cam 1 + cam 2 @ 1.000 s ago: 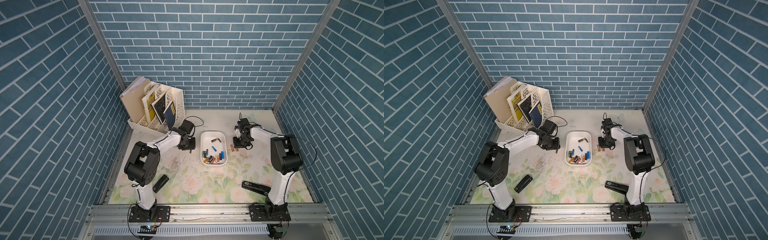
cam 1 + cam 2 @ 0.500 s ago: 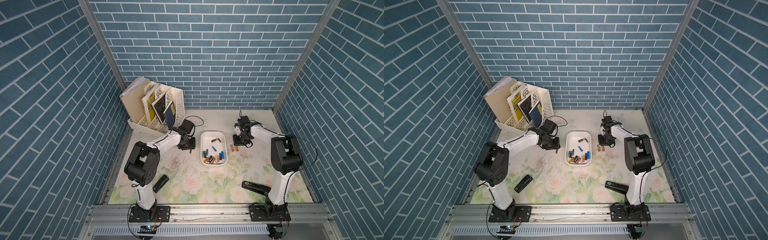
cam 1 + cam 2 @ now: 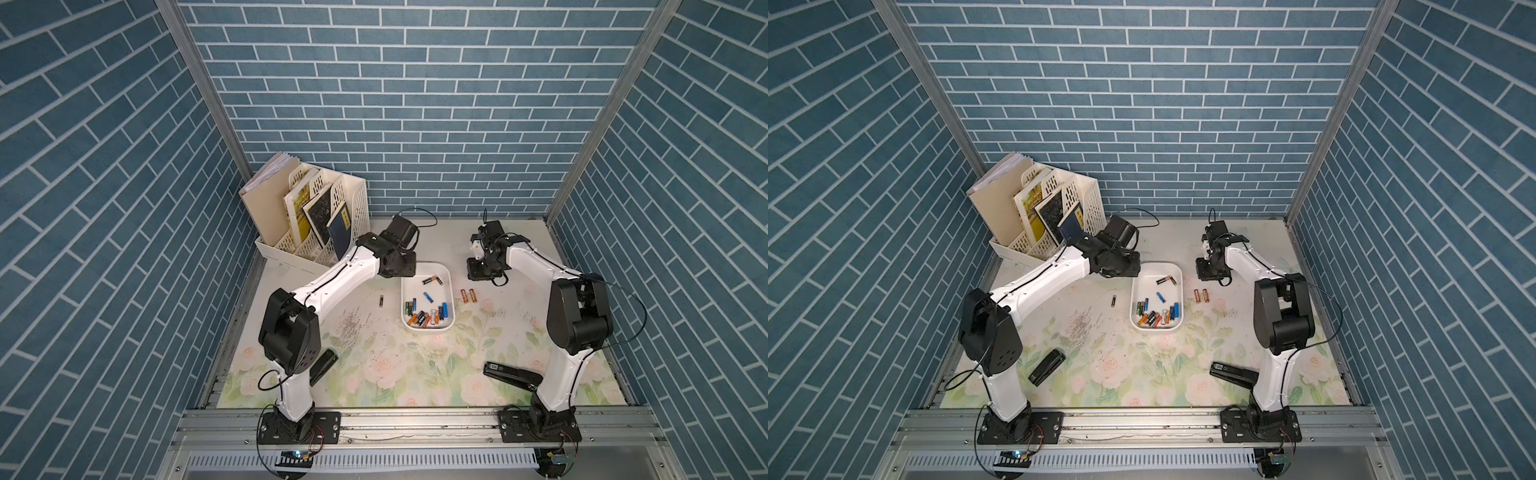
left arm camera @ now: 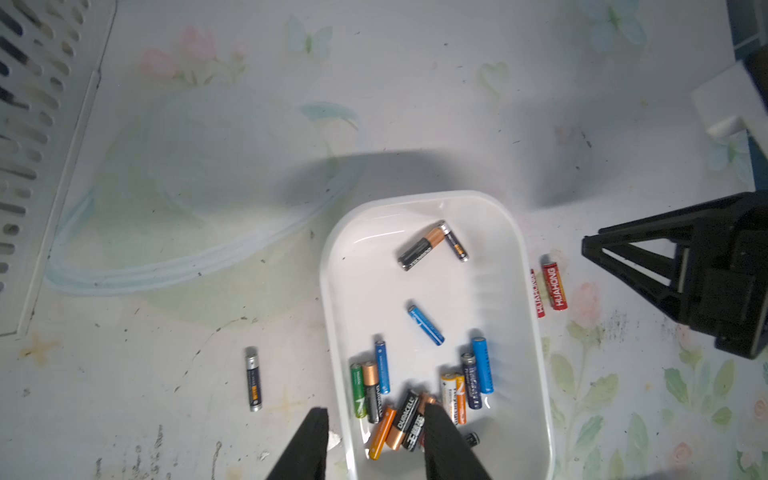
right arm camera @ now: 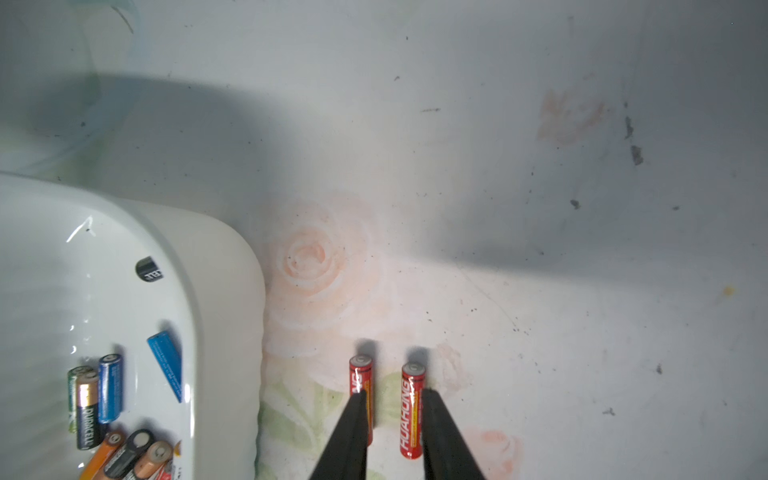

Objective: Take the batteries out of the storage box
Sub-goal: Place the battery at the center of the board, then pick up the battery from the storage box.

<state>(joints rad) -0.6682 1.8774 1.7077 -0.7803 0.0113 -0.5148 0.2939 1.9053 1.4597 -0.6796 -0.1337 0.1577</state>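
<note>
Unloading is barely begun: most small cylindrical batteries are left in the shallow white plastic storage box, the black left gripper, parted, and right gripper, narrowly parted, are seen empty, so another pick is required.

Place: robot lab test booth, dressed as a desk
Walls: blue brick-print panels left, right, far
Near edge: aluminium rail with bolted arm bases
Props: file rack far left; floral mat
</note>
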